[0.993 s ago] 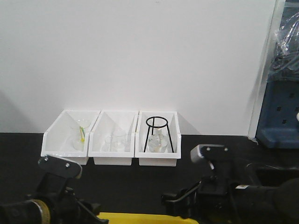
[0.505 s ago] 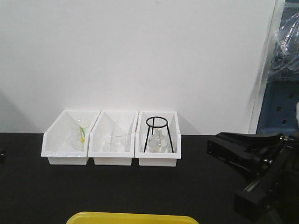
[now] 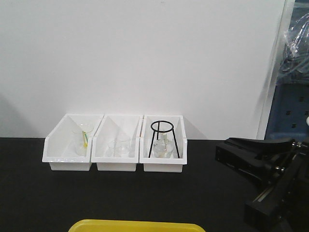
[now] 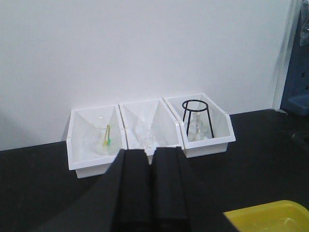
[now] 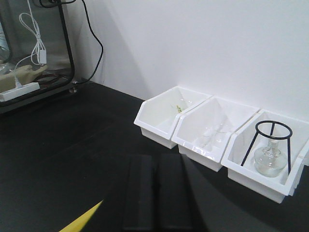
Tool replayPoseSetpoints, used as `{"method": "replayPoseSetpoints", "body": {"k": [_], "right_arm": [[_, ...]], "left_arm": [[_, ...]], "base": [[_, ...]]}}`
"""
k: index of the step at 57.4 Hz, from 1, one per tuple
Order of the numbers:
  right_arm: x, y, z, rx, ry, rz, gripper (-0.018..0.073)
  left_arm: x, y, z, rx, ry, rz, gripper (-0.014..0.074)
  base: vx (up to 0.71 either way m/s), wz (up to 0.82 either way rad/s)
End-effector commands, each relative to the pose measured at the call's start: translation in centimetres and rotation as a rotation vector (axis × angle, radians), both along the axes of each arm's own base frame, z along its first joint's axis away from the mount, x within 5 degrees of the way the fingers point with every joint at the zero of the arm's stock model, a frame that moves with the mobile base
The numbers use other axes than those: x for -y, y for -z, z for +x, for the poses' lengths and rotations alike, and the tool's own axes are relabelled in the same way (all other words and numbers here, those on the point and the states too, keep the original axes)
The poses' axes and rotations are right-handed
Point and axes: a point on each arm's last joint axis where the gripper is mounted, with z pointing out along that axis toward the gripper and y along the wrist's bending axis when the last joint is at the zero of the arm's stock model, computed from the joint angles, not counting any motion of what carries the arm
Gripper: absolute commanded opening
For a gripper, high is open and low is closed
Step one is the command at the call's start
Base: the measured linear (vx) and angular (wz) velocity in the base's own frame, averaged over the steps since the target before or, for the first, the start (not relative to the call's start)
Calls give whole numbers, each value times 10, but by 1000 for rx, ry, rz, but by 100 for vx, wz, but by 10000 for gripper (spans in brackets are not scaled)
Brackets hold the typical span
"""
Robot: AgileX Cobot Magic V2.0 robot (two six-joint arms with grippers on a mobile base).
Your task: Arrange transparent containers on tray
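- A black tabletop (image 3: 120, 193) runs the full width of the front view, meeting a plain white wall (image 3: 145, 58) behind it.
- Against that wall, three white open-front bins stand side by side, touching. The left bin (image 3: 67, 145) holds a clear glass vessel with a yellow-green stick in it.
- The middle bin (image 3: 117, 145) holds clear glass beakers, hard to make out.
- The right bin (image 3: 163, 145) holds a black wire tripod stand (image 3: 163, 137) over a round clear flask.
- The yellow tray (image 3: 137, 226) lies at the near edge of the tabletop, well apart from the bins; only its far rim shows. No test tubes can be made out.
- The left claw (image 4: 150, 188) has its two black fingers pressed together, holding nothing.
- The right claw (image 5: 155, 193) is likewise clenched and empty.
- At far right, a black arm (image 3: 270, 179) and blue shelving (image 3: 289, 111).
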Motion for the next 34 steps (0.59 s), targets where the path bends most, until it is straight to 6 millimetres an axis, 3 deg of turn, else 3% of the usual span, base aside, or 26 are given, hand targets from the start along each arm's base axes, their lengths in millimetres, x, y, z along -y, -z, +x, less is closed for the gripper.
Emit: {"method": "replayPoseSetpoints", "body": {"k": [1, 25, 34], "right_arm": [[4, -15, -2, 57, 35, 37, -13], [4, -15, -2, 57, 35, 37, -13], [4, -15, -2, 57, 35, 37, -13]], "left_arm": [[2, -14, -2, 83, 29, -14, -8], [-2, -10, -2, 65, 0, 22, -7], [-6, 18, -15, 88, 32, 31, -7]], "base": [[0, 0], [0, 0], [0, 0]]}}
